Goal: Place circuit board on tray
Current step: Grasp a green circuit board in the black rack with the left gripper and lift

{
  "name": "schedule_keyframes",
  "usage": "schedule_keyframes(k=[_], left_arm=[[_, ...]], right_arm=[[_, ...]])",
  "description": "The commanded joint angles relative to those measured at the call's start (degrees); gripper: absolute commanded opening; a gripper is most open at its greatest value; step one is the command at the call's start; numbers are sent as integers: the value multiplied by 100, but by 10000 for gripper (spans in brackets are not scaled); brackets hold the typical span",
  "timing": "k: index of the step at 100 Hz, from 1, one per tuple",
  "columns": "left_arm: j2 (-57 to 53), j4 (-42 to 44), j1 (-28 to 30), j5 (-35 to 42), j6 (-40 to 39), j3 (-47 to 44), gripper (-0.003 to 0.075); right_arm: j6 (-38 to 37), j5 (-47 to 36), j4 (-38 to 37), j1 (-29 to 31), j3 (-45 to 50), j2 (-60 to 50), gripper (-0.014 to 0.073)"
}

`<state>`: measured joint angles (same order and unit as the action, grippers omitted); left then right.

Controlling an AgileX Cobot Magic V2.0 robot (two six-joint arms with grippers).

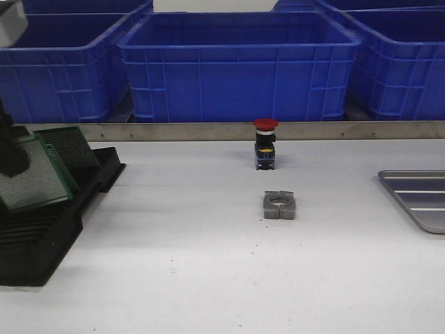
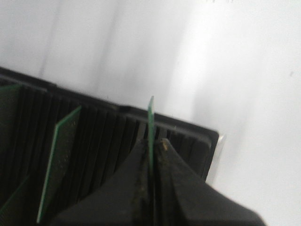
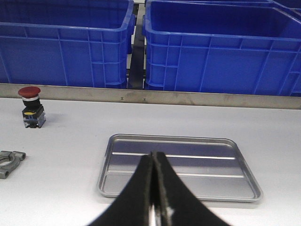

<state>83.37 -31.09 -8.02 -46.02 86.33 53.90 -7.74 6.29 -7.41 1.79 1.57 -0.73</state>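
My left gripper [image 2: 153,143] is shut on the edge of a thin green circuit board [image 2: 151,117] over the end of the black slotted rack [image 2: 108,136]. In the front view this board [image 1: 31,177] is tilted at the far left, with the gripper [image 1: 10,156] dark beside it. I cannot tell whether its lower edge is still in a slot. The silver tray [image 1: 417,198] lies at the right edge of the table. In the right wrist view my right gripper [image 3: 154,155] is shut and empty, hovering in front of the tray [image 3: 197,165].
More green boards stand in the rack [image 1: 42,236], one [image 1: 73,149] behind the held one. A red push-button [image 1: 265,142] and a grey metal clamp block [image 1: 279,205] sit mid-table. Blue bins [image 1: 236,62] line the back beyond a metal strip.
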Motion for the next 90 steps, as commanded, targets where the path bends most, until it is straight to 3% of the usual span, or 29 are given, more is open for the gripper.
schedule_keyframes(k=[1, 18, 32, 66, 90], left_arm=[[-280, -898, -46, -422, -79, 374, -17], [-285, -2691, -131, -938, -79, 464, -17], [-228, -3507, -554, -1114, -79, 464, -17], [64, -4425, -1947, -1050, -79, 464, -17], [110, -4462, -2169, -1038, -79, 464, -17]], right_arm=[[29, -412, -58, 41, 9, -100, -67], [29, -412, -58, 41, 9, -100, -67], [29, -412, -58, 41, 9, -100, -67], [23, -478, -58, 41, 9, -100, -67], [23, -688, -58, 41, 4, -100, -67]])
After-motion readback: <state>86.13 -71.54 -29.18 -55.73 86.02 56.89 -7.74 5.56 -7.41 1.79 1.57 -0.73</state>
